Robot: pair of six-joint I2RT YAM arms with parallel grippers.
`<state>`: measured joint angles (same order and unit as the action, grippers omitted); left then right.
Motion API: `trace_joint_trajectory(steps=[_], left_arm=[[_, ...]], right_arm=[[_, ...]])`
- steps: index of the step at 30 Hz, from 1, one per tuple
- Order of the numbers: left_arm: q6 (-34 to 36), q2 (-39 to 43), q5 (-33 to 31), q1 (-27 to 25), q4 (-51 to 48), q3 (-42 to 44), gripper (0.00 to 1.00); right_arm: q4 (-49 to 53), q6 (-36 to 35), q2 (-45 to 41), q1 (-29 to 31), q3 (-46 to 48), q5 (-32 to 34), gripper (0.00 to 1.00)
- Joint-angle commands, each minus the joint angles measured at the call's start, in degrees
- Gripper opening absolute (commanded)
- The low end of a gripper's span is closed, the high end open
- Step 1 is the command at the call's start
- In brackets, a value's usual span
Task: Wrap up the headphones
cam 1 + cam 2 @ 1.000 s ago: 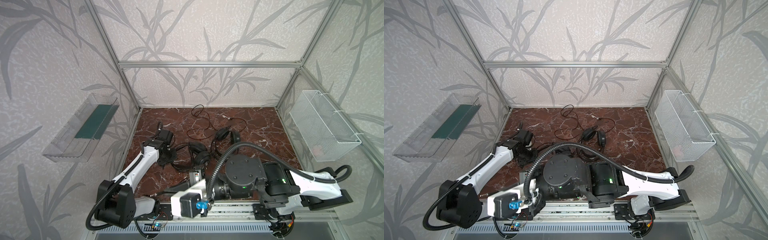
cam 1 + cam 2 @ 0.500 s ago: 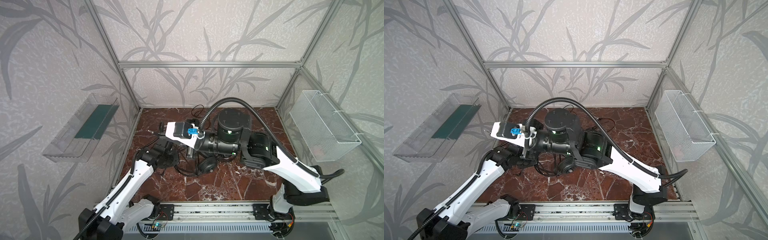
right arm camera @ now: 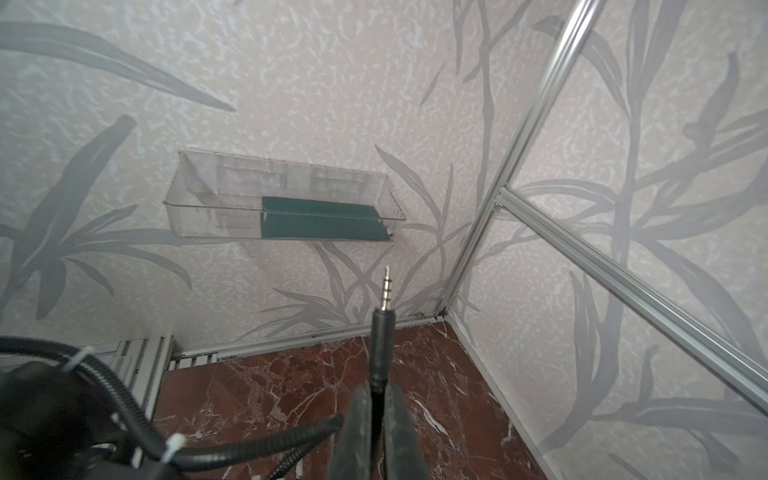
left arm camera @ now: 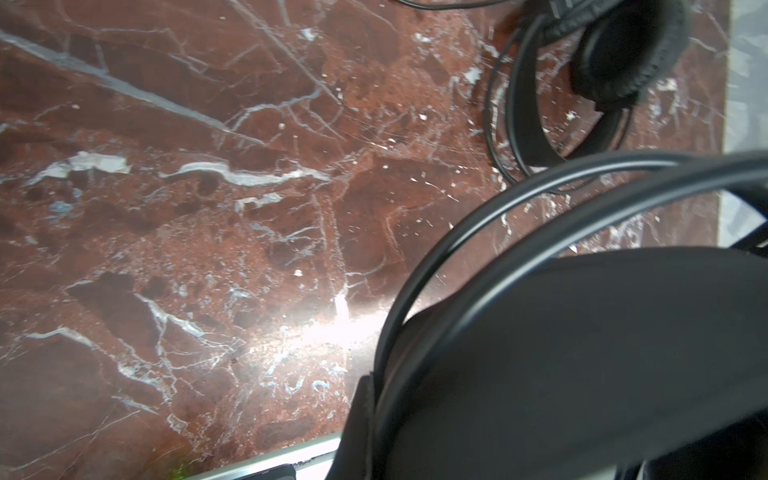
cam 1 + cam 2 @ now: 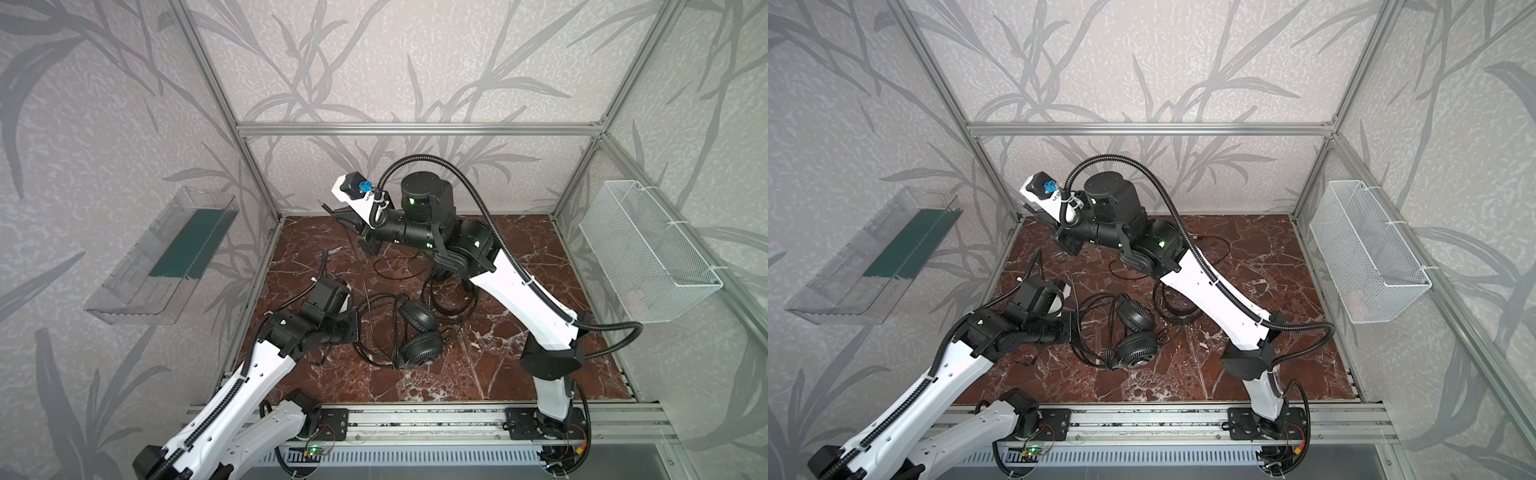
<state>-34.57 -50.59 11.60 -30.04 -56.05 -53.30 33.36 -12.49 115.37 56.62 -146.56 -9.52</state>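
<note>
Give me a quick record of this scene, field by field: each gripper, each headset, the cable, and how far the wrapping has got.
front headset: earcups on the table, middle
second headset: on the table farther back, free
left gripper: shut on the front headset's headband
right gripper: shut on the jack plug, raised near the back left corner
cable: slants from the plug down toward the front headset
wrapping: unfinished, plug end held up off the table

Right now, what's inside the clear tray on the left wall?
A dark green sheet lies flat over part of the floor of the clear tray; the rest looks bare. Anything under the sheet is covered.
</note>
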Motion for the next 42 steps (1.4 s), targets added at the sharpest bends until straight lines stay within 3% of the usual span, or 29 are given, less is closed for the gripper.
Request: trace_joint_trajectory(steps=[1, 15, 23, 34, 42], left_arm=[[0.32, 1.86, 3.88, -2.07, 0.07, -3.88, 0.00], [3.67, 8.39, 4.17, -3.70, -3.92, -10.09, 0.00], [3.89, 9.13, 2.94, -3.64, -5.02, -13.58, 0.00], [4.91, 6.93, 3.79, -3.62, -4.78, -16.35, 0.00], [5.43, 5.74, 3.25, -3.61, -3.59, -16.05, 0.00]], right_arm=[[1.32, 3.10, 2.21, -3.55, -1.09, 0.00, 0.00], [0.10, 8.11, 2.28, -13.67, 6.66, 4.49, 0.00], [-10.48, 13.73, -4.42, -18.44, 22.92, 7.44, 0.00], [-22.27, 22.06, -13.04, -25.56, 43.18, 2.41, 0.00], [-31.45, 28.06, -19.72, -29.15, 52.52, -2.40, 0.00]])
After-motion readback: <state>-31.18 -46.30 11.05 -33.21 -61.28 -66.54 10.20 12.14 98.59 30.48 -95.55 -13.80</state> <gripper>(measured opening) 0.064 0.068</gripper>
